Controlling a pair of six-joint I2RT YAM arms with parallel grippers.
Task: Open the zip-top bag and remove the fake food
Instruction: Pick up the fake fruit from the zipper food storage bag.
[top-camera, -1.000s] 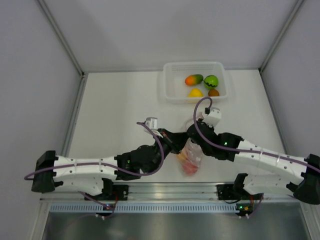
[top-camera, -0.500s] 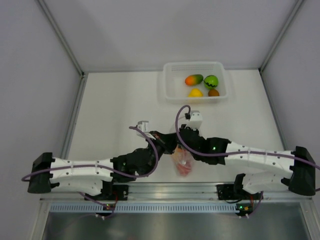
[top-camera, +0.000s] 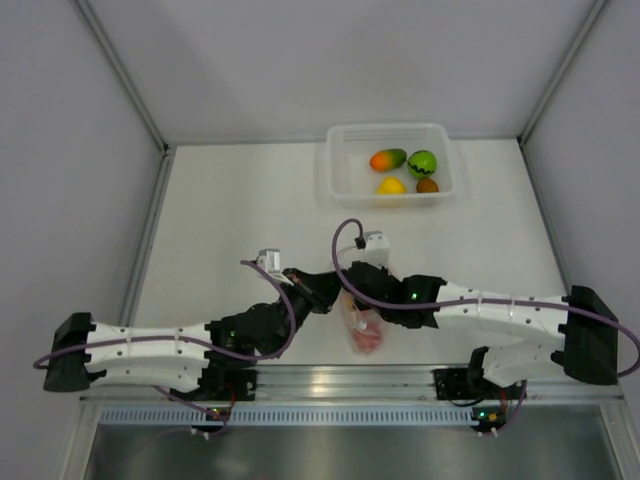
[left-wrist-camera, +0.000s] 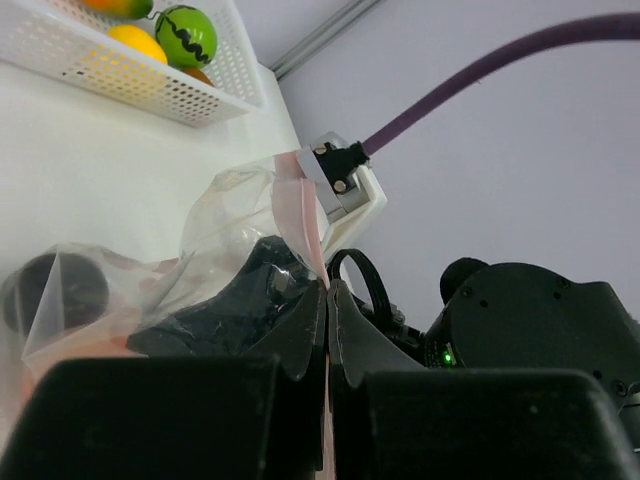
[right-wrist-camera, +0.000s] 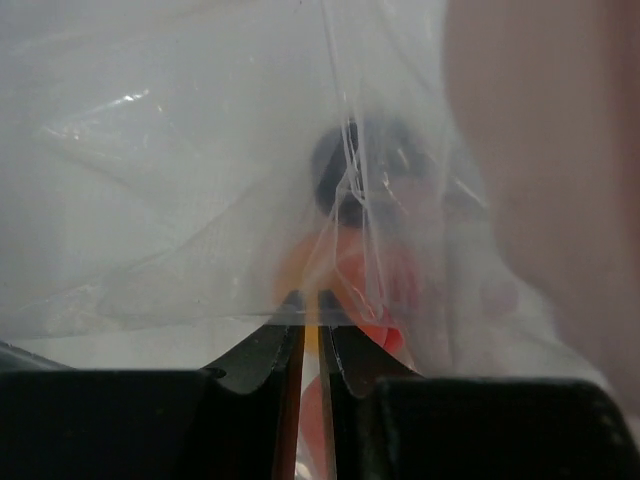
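Got the left gripper (left-wrist-camera: 326, 290) clamped tight on the bag (left-wrist-camera: 230, 212) by its pink strip (left-wrist-camera: 303, 225), right gripper (right-wrist-camera: 310, 300) empty at the clear film, jaws barely apart.

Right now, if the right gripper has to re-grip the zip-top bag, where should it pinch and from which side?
Probably the pink zip strip along the top edge of the zip-top bag, coming from the right, opposite where the left gripper pinches it. The strip is a flat, firmer band; the film below hangs slack and crinkled, weighed down by the fake food.
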